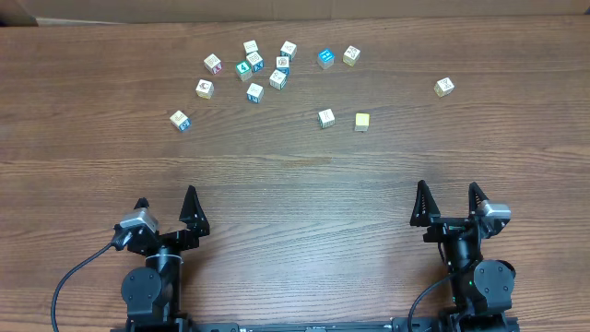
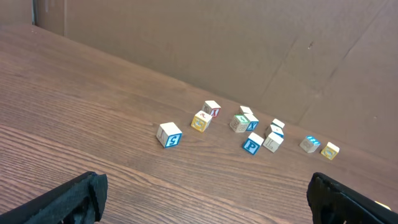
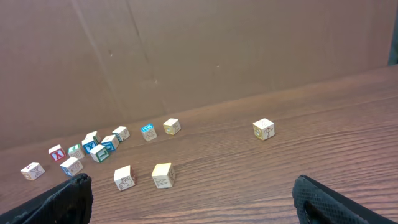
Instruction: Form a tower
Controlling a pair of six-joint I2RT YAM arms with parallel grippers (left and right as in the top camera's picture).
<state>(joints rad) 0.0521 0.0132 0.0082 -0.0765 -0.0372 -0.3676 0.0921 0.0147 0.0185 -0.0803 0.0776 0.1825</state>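
Wooden cubes (image 1: 255, 69) all lie loose on the far half of the table (image 1: 295, 175), no tower stacked yet; left gripper (image 1: 166, 198) and right gripper (image 1: 448, 187) sit at the near edge, jaws spread wide and empty, well apart from every cube. Risk: the far-left cluster is packed tight, so wide fingers could knock neighbours, and a cube set off-centre would likely topple the stack
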